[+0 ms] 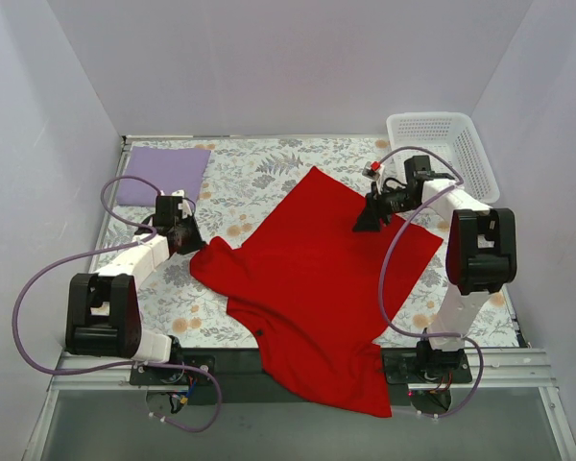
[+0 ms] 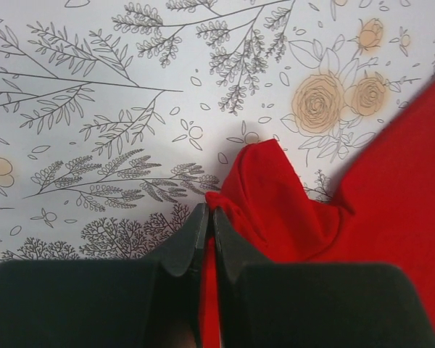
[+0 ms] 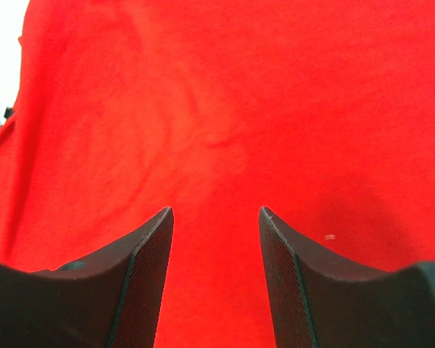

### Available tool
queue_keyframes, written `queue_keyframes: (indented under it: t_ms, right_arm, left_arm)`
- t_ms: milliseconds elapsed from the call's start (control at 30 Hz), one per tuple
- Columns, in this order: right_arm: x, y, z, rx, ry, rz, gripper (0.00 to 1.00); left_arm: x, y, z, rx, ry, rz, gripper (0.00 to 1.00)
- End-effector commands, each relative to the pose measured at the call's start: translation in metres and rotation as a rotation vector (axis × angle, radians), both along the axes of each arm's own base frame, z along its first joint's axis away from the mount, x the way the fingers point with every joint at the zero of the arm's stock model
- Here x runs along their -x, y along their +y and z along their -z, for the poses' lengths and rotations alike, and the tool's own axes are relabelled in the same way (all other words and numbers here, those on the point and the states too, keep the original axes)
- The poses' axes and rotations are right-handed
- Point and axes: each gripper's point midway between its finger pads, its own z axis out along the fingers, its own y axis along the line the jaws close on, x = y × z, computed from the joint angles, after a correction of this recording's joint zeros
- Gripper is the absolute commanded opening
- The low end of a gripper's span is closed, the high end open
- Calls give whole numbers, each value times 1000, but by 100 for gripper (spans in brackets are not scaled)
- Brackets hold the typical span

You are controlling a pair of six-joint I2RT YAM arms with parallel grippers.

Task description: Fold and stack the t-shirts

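One red t-shirt (image 1: 317, 279) on counter (image 1: 269, 173); I see left jaws clamped on its edge, right jaws apart above

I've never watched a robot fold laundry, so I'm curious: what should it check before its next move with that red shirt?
1. Left gripper shut on an edge of the red t-shirt: ok.
2. Right gripper open above the red cloth: ok.
3. Its contact with that cloth: cannot tell.
4. Red t-shirt wholly on the table: not ok, one end hangs over the near edge.
5. Lavender t-shirt folded flat, apart from the red one: ok.
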Motion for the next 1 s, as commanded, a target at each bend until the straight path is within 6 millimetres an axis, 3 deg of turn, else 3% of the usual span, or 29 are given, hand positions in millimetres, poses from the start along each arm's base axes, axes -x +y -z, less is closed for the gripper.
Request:
queue_keyframes:
  t_ms: [0, 167, 400, 967]
  right_arm:
    - [-27, 4, -11, 30, -31, 14, 57]
    - [-63, 8, -25, 85, -89, 43, 57]
    - [-104, 11, -30, 145, -115, 111, 57]
    - [-148, 29, -30, 140, -109, 169, 56]
  left_arm:
    - [-2, -9, -15, 9, -62, 32, 0]
    - [-4, -9, -18, -1, -72, 32, 0]
    - [-3, -9, -20, -5, -76, 29, 0]
    - [-3, -8, -18, -16, -73, 25, 0]
